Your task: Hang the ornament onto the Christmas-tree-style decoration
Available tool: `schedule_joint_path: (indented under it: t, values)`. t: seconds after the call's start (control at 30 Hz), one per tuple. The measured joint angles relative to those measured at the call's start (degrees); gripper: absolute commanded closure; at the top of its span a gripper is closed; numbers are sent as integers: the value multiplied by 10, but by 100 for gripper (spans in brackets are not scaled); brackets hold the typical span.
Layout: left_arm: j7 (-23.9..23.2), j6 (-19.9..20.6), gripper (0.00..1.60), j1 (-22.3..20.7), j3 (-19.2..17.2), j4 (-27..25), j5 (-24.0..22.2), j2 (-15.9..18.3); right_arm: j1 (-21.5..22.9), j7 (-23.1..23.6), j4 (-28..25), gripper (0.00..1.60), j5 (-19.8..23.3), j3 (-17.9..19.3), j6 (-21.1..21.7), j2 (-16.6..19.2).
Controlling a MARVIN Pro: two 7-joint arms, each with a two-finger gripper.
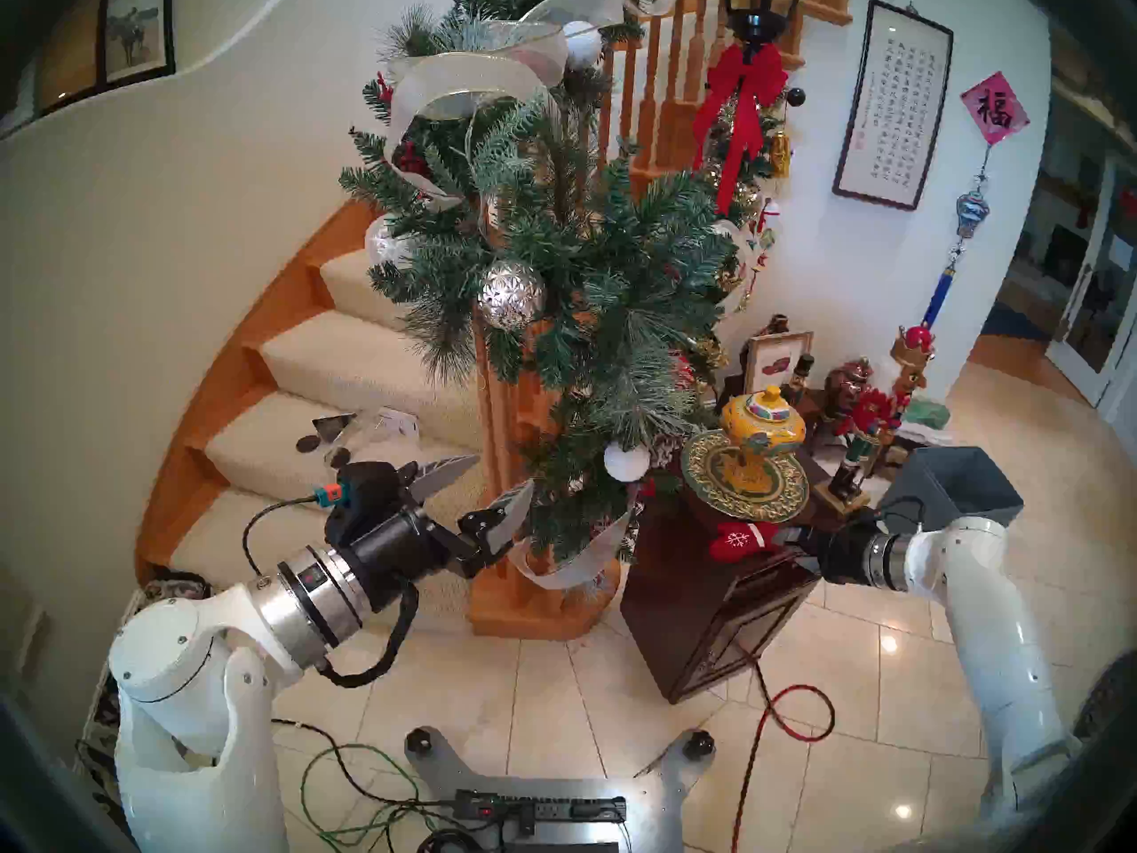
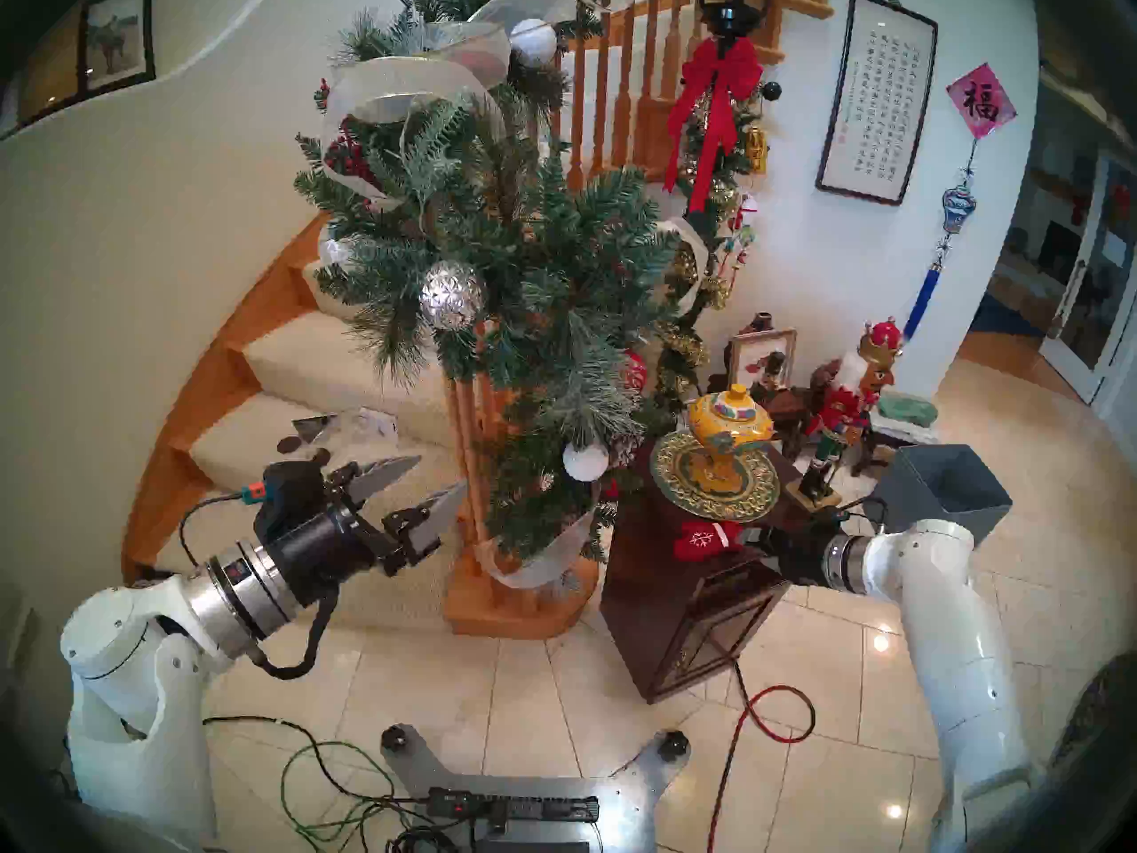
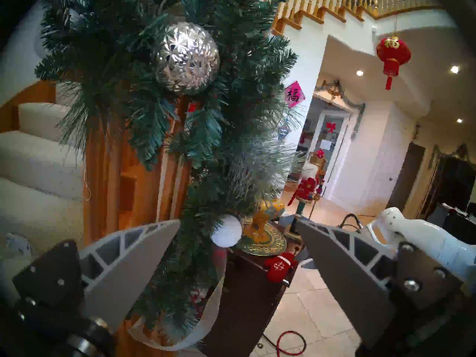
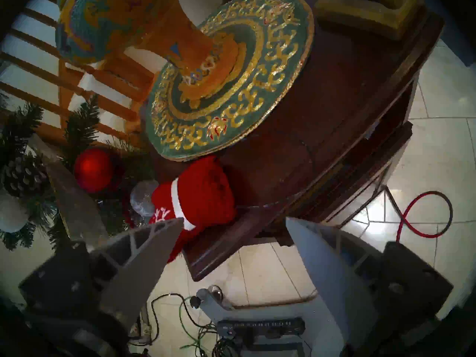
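The ornament, a red plush mitten (image 1: pixel 738 541) with a white cuff and snowflake, lies on the front edge of a dark wooden table (image 1: pixel 689 593). It also shows in the right wrist view (image 4: pixel 206 191) and the left wrist view (image 3: pixel 279 267). My right gripper (image 4: pixel 233 220) is open, level with the mitten; one fingertip (image 4: pixel 170 230) overlaps its cuff. The frosted green garland (image 1: pixel 554 248) with silver-white ribbon hangs down the stair newel post. My left gripper (image 1: pixel 501 473) is open and empty, just left of the garland's lower end (image 3: pixel 206 142).
A silver faceted ball (image 1: pixel 510 295) and a white ball (image 1: pixel 626 461) hang in the garland. A yellow lidded jar on a green-gold plate (image 1: pixel 769 495) stands behind the mitten. Nutcracker figures (image 1: pixel 861 439), a grey bin (image 1: pixel 947 482) and a red cable (image 1: pixel 793 710) lie to the right.
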Motion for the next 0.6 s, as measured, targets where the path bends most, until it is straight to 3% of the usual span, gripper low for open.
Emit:
schedule_joint_path:
  t: [0.3, 0.6]
  values:
    - [0, 0, 0, 0, 0, 0, 0, 0, 8, 0, 2, 26, -1, -2, -2, 1]
    - [0, 0, 0, 0, 0, 0, 0, 0, 9, 1, 0, 42, -2, 0, -2, 3]
